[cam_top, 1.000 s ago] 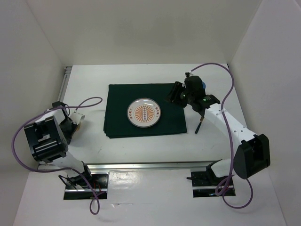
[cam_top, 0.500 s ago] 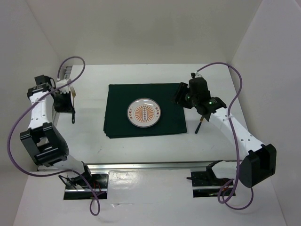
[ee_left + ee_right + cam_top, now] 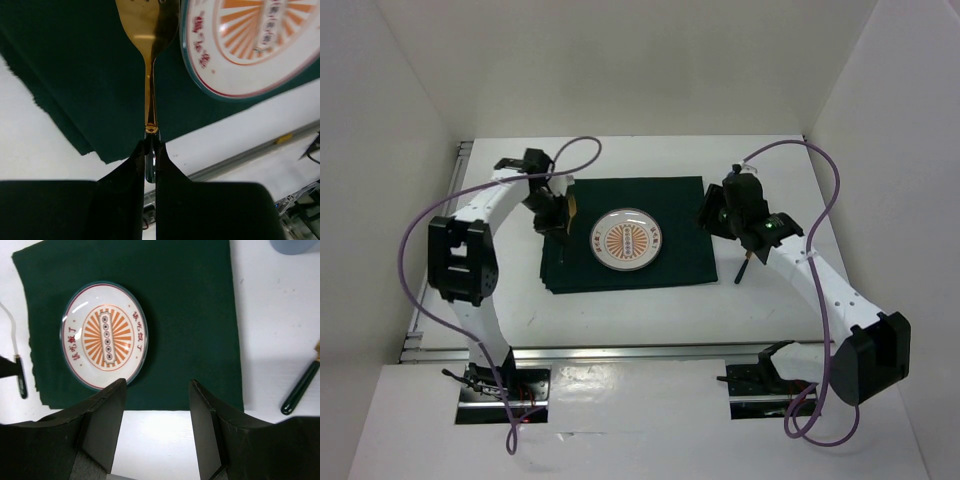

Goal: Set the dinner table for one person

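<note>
Left of the plate (image 3: 626, 240), the left gripper (image 3: 558, 215) had just arrived. A second before, that arm was folded up far off to the left of the plate, out by the table's edge. It had swung across, and its jaws were squeezed tight on the dark handle of a gold fork (image 3: 148, 60). The fork's gold head hung over the green mat (image 3: 680, 200), just beside the plate's left rim. I could not tell if it touched the mat yet.

Right of the plate, the right gripper (image 3: 156, 386) had hardly moved. Its jaws stood apart with nothing between them. Further right of the plate, off the mat, another dark-handled piece (image 3: 743, 268) lay on the white dinner table (image 3: 620, 310).

The plate sat in the middle of the mat, and the mat lay on the dinner table. So I think the fork was about to get its spot, but it was not let go yet. The piece on the right still needed moving in next to the plate.
</note>
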